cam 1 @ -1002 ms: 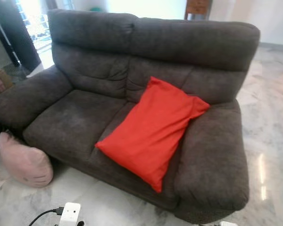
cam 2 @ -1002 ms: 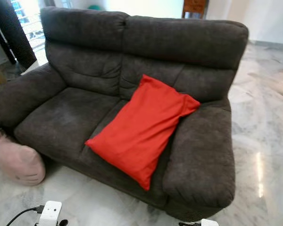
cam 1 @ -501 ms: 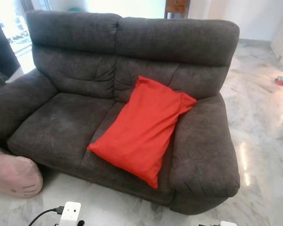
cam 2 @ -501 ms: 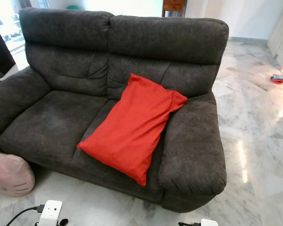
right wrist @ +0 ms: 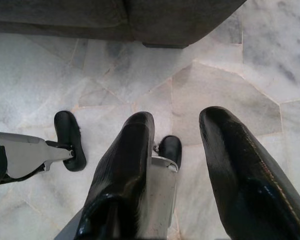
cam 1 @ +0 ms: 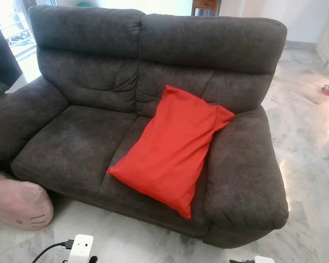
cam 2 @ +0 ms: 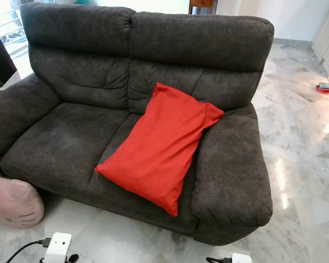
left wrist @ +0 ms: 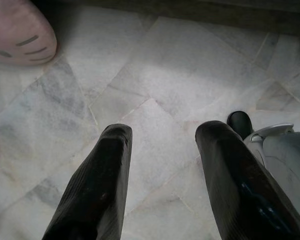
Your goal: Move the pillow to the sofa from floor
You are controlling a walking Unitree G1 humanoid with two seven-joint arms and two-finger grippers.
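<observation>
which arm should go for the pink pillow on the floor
Left, probably. The pink pillow lies on the floor by the sofa's left armrest, and the open left gripper already has it in view.

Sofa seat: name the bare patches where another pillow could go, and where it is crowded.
Free: the sofa's left seat cushion, between the left armrest and the red pillow. Crowded: the right seat, covered by that pillow leaning toward the right armrest.

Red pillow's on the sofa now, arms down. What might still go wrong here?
1. The red pillow leans tilted, its lower corner past the seat's front edge; it may slide off the sofa.
2. A pink pillow lies on the floor at the sofa's left front corner, near the left gripper; stepping there risks bumping it.
</observation>
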